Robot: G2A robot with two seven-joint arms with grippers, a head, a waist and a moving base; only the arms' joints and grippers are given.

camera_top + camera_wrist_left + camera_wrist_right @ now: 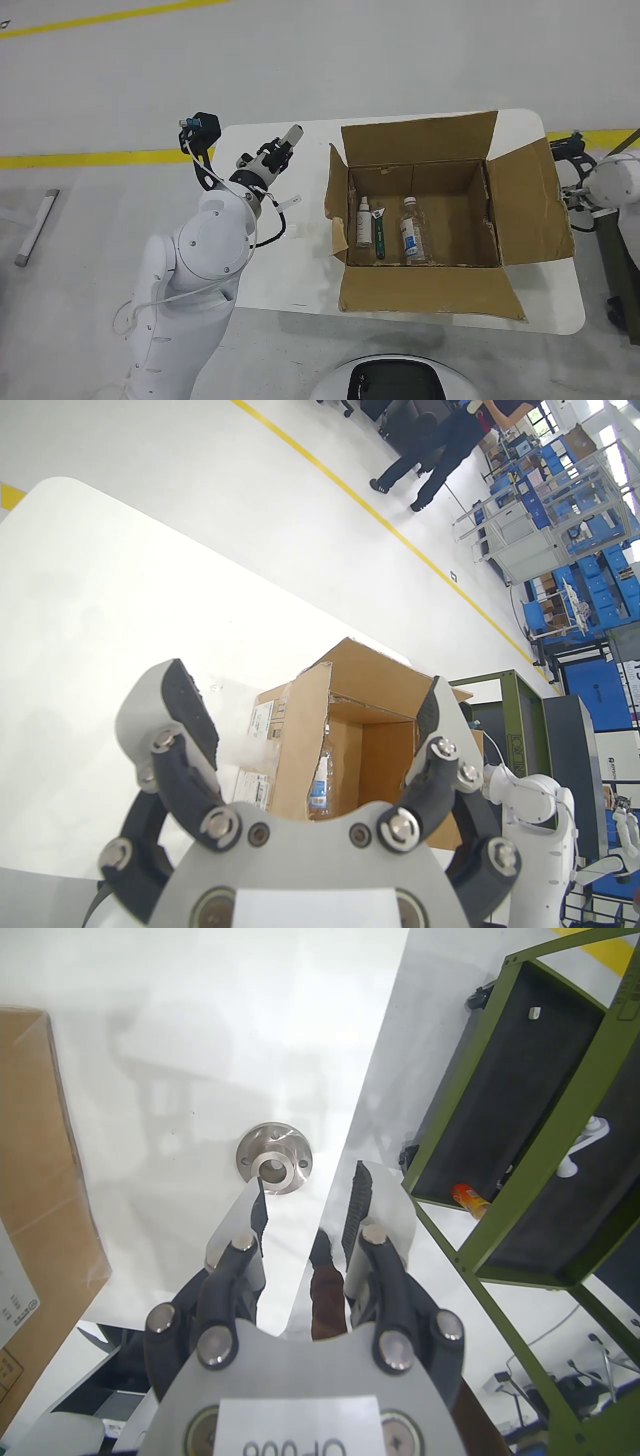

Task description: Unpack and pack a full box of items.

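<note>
Your cardboard box (pixel 420 140) stands open on the right half of the white surface (pixel 290 260), all four flaps folded outward. Three items lie side by side on its floor, towards its left wall: a small white spray bottle (pixel 364 222) at the left, a dark tube (pixel 379 232) just beside it, and a clear bottle (pixel 411 232) with a blue label to the right. Your left end effector (pixel 310 690) hangs over the far left part of the surface, apart from the box and pointed towards it, with its fingers spread wide and nothing between them. Your right end effector (pixel 310 1178) sits at the surface's right edge, right of the box, fingers parted and empty, with a round metal flange (pixel 274 1164) lying just beyond one fingertip. A green cart (pixel 525 1128) stands past that edge.
</note>
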